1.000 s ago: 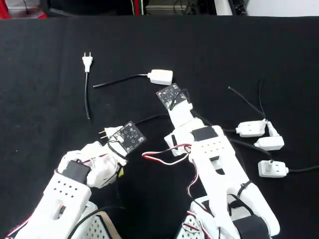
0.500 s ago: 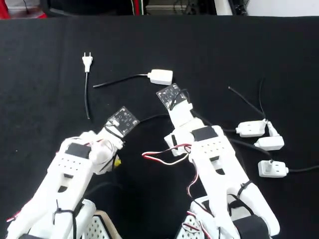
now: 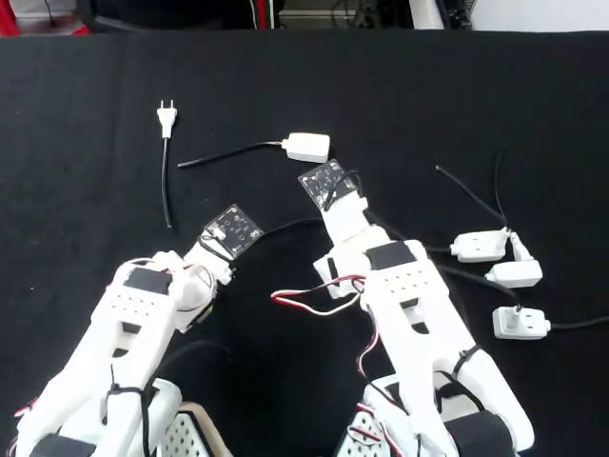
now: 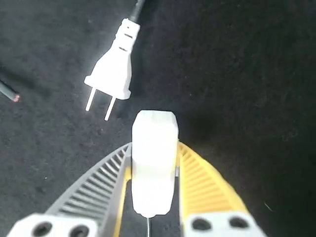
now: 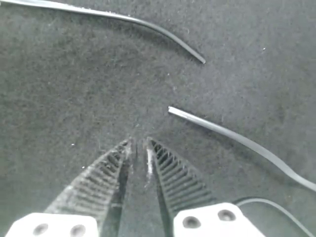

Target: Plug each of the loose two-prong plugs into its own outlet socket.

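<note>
Left hand (image 4: 154, 148) grips a rounded white socket (image 4: 153, 170) beside a white two-prong plug (image 4: 111, 74).

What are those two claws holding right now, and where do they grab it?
The left gripper clamps a white block, likely an outlet socket, by its two long sides, with its front end poking out. The right gripper holds nothing.

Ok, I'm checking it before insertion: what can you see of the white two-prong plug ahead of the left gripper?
The white two-prong plug has a flat, smooth plastic-looking body widening towards two bare metal prongs, and a ribbed collar where a black cable leaves it. It lies loose on the black cloth, in no socket. Its prongs point towards the white block clamped in the left gripper, with a gap between; nothing grips it.
</note>
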